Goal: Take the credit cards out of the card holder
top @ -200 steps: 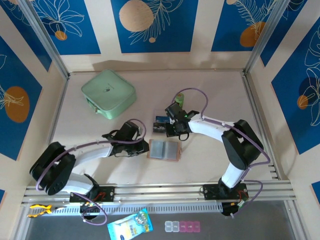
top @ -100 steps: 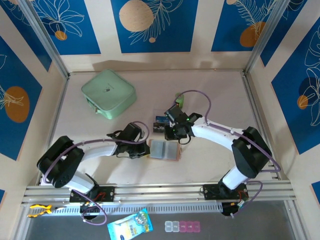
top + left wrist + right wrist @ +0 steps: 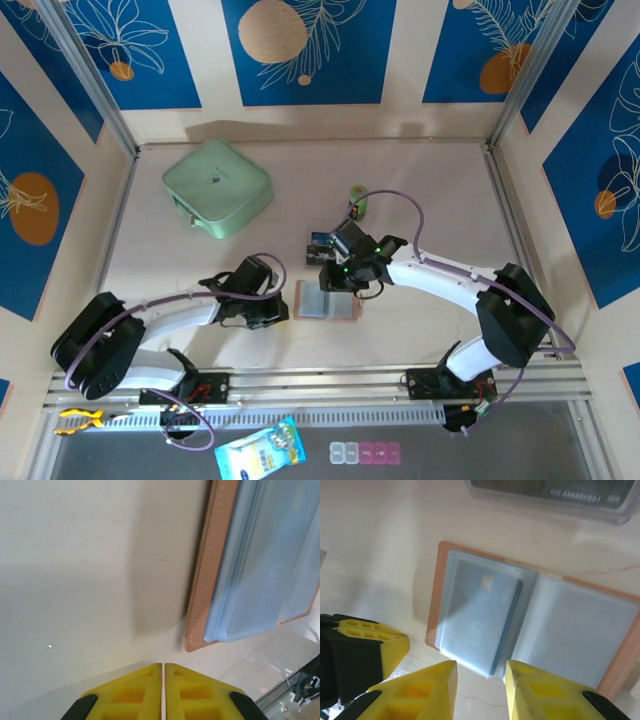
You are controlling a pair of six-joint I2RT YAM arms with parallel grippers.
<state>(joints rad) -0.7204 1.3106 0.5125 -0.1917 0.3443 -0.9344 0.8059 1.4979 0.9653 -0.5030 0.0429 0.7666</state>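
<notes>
The left jaws are pressed together with nothing between them, the yellow fingers (image 3: 132, 695) meeting at a thin seam just above the bench (image 3: 420, 190). The tan edge of the card holder (image 3: 207, 580) lies close ahead of them and to one side, not touching. The right jaws stand parted and empty, their fingers (image 3: 427, 690) hanging over the far edge of the holder. It lies open and flat, clear sleeves up. A bluish card (image 3: 480, 612) with a small chip sits inside the left sleeve, and the right sleeve looks bare. Beyond the holder's far edge lies a transparent box (image 3: 545, 500) with a dark card in it.

A second ago the right arm (image 3: 440, 275) had its wrist over that box; it has since swung toward the near side and now sits over the holder's far edge. The left arm (image 3: 180, 310) has slid nearer and lower, ending just left of the holder. The holder itself has not shifted.

The bench is pale cream. A mint-green case (image 3: 217, 187) sits well apart at far left, and a small green item (image 3: 360, 203) lies behind the right wrist. Metal rails (image 3: 330, 382) carry both bases. The walls bear blue panels with white leaf outlines and tan discs.
</notes>
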